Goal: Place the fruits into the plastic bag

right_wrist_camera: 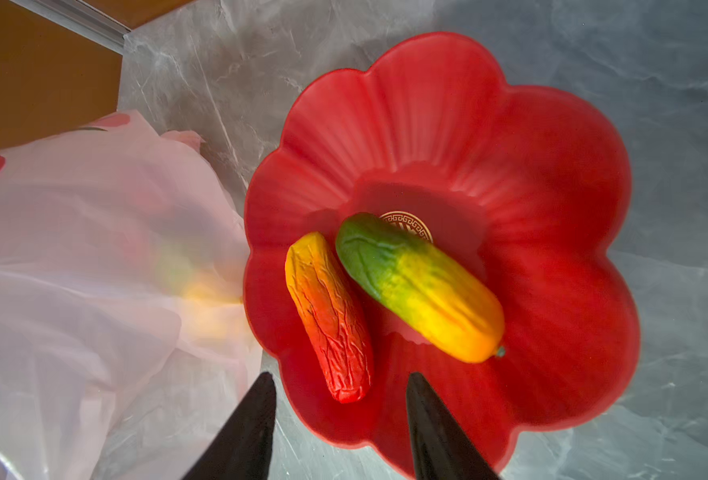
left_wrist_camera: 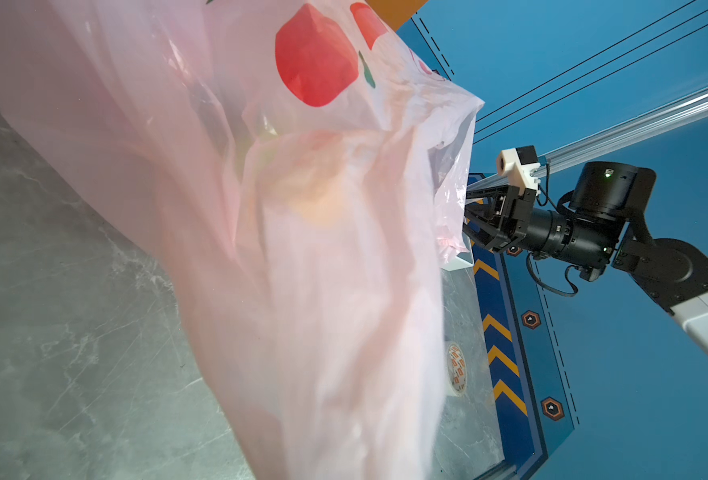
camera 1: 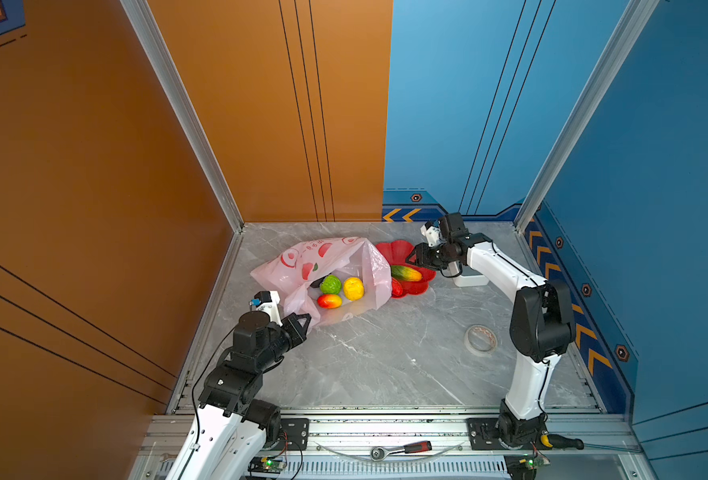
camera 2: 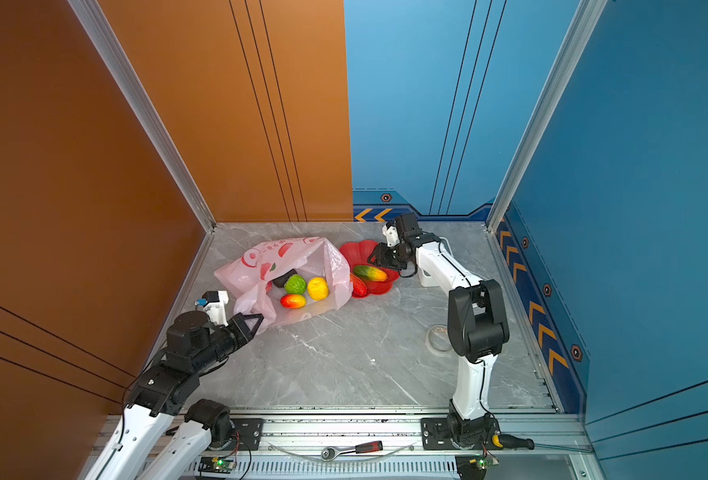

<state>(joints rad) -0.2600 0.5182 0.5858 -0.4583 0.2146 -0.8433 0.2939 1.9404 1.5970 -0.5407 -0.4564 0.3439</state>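
Observation:
The pale pink plastic bag (camera 1: 331, 257) (camera 2: 261, 270) lies open on the marble table. Inside it sit a green round fruit (camera 1: 330, 284), a yellow lemon (camera 1: 353, 288), a red-yellow mango (camera 1: 329, 301) and a dark avocado (camera 1: 317, 283). My left gripper (camera 1: 302, 322) is shut on the bag's near edge; bag film (left_wrist_camera: 302, 249) hides its jaws in the left wrist view. Beside the bag, the red dish (right_wrist_camera: 552, 208) holds a green-yellow mango (right_wrist_camera: 419, 286) and a wrinkled red-orange fruit (right_wrist_camera: 329, 316). My right gripper (right_wrist_camera: 340, 376) (camera 1: 416, 255) hovers open over the dish.
A roll of tape (camera 1: 480, 339) lies on the table to the right. A white box (camera 1: 470, 278) stands behind the right arm. A ratchet wrench (camera 1: 402, 449) and a screwdriver (camera 1: 560, 441) lie on the front rail. Walls close in the back and both sides.

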